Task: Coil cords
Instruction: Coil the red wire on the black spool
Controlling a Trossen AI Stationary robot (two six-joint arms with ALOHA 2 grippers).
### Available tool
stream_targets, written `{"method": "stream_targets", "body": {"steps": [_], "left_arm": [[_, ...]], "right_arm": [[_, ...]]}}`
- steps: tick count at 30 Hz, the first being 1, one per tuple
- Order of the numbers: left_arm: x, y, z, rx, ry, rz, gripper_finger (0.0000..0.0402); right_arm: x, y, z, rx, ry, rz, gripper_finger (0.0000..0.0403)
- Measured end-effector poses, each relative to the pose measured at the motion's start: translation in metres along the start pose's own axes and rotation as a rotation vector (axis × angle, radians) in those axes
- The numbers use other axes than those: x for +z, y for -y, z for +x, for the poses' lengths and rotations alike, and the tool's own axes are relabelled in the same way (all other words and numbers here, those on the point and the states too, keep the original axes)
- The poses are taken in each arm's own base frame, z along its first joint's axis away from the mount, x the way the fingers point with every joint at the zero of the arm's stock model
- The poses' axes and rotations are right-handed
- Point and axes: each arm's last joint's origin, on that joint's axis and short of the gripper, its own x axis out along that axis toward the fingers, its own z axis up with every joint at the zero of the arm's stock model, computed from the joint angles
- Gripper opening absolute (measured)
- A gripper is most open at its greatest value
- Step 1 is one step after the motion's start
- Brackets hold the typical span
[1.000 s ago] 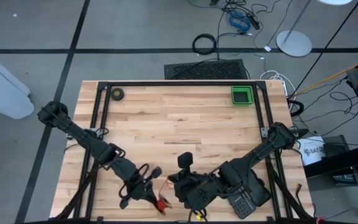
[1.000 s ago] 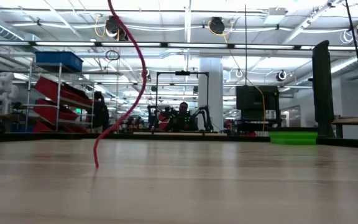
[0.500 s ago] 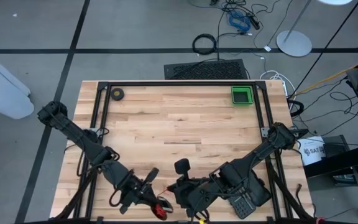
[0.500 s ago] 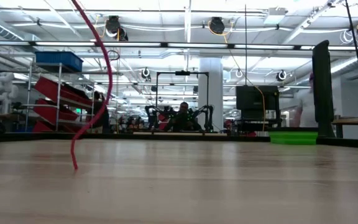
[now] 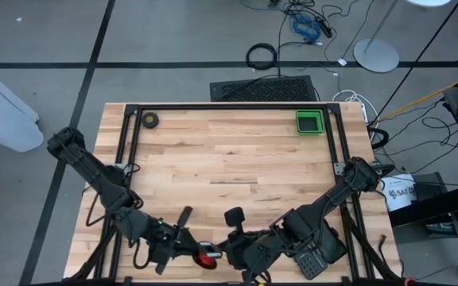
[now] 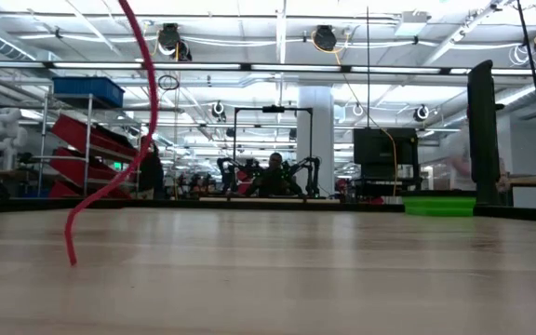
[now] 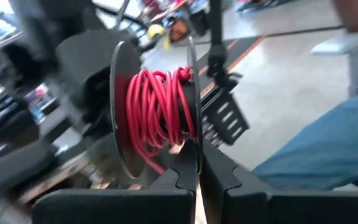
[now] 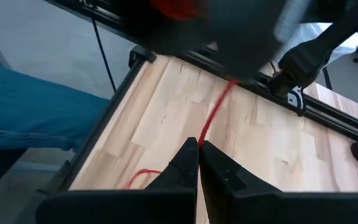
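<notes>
Basically, wooden counter (image 5: 229, 159) mostly bare; both arms crowd its near edge, likely so spool and wire stay close for winding. Green tray (image 5: 309, 121) sits at the far right corner, small dark tape roll (image 5: 149, 120) at the far left, both well apart from the work. Left claw (image 5: 191, 250) is at the near edge, left of centre, fingers (image 7: 188, 177) clamped on one flange of a dark spool (image 7: 157, 115) wound with the cords, red wire (image 7: 157, 115); the spool stands on edge in the grip, probably so turns drop between the flanges. Right claw (image 5: 241, 253) is just beside it, pinched shut on the loose red strand (image 8: 213, 115), seemingly to keep tension and guide it. Low view shows the free tail (image 6: 110, 167) hanging from above, its tip near the counter. Judging by that slack, coiling is unfinished.
</notes>
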Motion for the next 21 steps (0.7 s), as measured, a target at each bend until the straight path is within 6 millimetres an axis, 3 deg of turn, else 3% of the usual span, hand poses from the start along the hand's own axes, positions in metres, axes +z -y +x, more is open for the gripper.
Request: {"method": "stream_targets", "body": {"steps": [8,21], "left_arm": [[-0.001,0.001,-0.013,0.057,-0.124,-0.025,0.0006],[-0.019,0.007,-0.021,0.015,-0.316,-0.132,0.0006]], "right_arm": [[-0.002,-0.012,-0.006,0.019,-0.010,-0.024,0.0000],[-0.018,-0.006,-0.004,0.000,-0.174,0.081,0.0012]]}}
